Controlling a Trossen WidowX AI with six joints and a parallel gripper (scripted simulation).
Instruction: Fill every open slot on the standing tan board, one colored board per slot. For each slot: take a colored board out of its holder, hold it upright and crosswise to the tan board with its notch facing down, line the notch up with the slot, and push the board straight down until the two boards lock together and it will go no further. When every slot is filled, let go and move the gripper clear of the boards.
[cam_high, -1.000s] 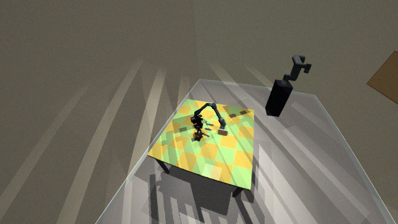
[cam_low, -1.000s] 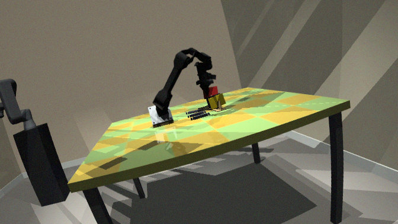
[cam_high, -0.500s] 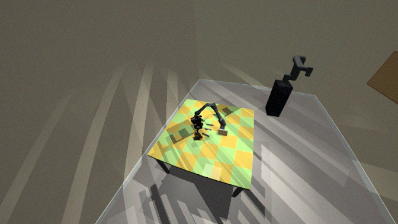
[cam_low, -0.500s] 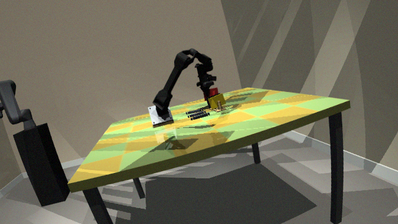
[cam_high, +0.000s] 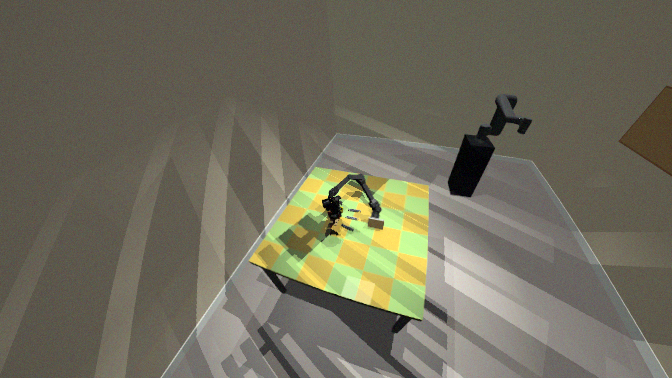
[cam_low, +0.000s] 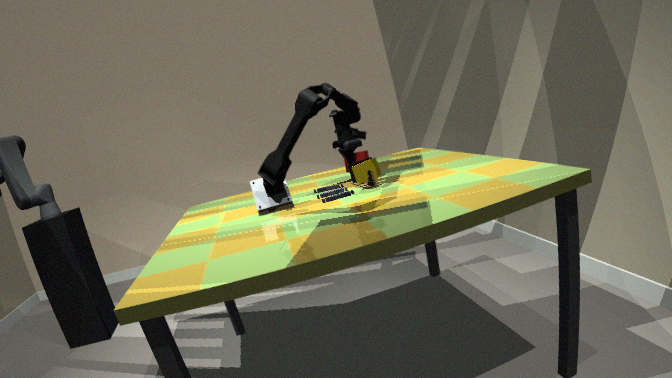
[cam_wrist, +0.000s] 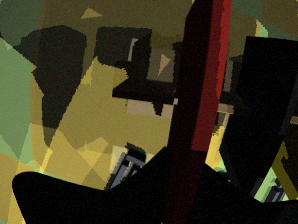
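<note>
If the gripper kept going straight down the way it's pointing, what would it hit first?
Probably the red board clamped in the gripper would touch first, likely meeting the standing tan board beneath. Depth is unclear, so it might already be touching.

Black segmented arm (cam_high: 367, 191) (cam_low: 294, 131) with chunky angular joints, slim straight links, dark blocky gripper (cam_high: 333, 212) (cam_low: 348, 152) (cam_wrist: 173, 155), pale rectangular base plate (cam_high: 376, 224) (cam_low: 261, 199), small dark corner dots visible on plate

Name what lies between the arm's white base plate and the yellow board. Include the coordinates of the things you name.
Three dark holders (cam_high: 352, 218) (cam_low: 334, 193) (cam_wrist: 118, 176), lying roughly side by side; the exterior view shows this.
</note>
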